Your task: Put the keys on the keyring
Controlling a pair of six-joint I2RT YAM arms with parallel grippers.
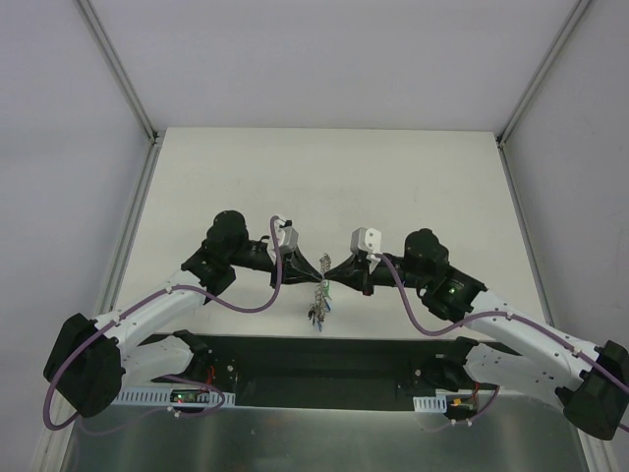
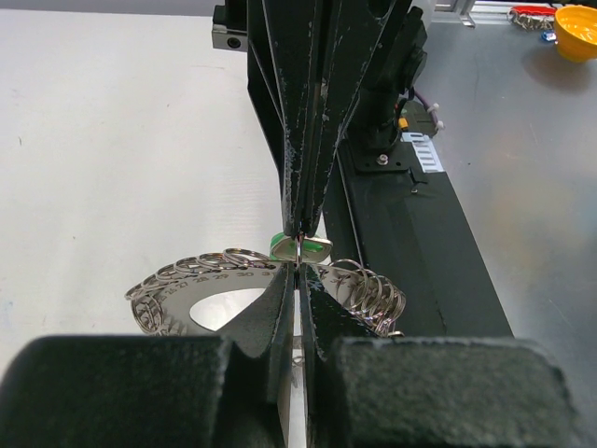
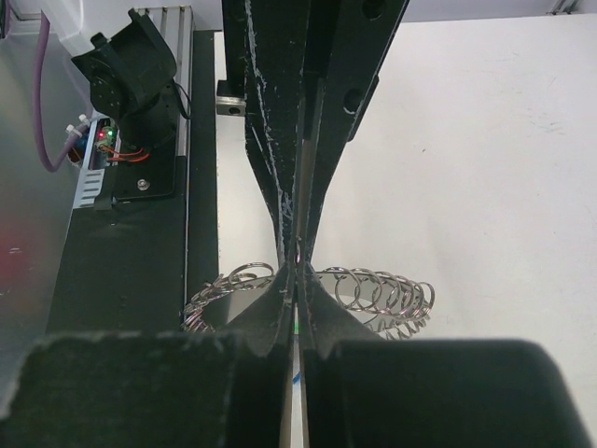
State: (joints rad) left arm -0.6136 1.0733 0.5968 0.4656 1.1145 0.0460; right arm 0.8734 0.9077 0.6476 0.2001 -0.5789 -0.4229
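My two grippers meet tip to tip above the table's near middle. The left gripper (image 1: pixel 320 265) (image 2: pixel 297 271) is shut, pinching a small split ring on the rim of the keyring (image 1: pixel 319 295) (image 2: pixel 210 282) (image 3: pixel 378 294). That keyring is a flat grey numbered disc fringed with wire loops, and it hangs below the tips. The right gripper (image 1: pixel 331 267) (image 3: pixel 297 273) is shut too, its tips at the green-headed key (image 2: pixel 319 246), which lies right against the ring's rim. More keys (image 1: pixel 316 315) with coloured heads dangle under the ring. The fingers hide the exact contact.
A black base strip (image 1: pixel 314 359) runs along the near edge between the arm bases. White walls enclose the table (image 1: pixel 324 177) on three sides. A yellow object (image 2: pixel 576 28) sits off the table, far behind the right arm's mount (image 2: pixel 387 140).
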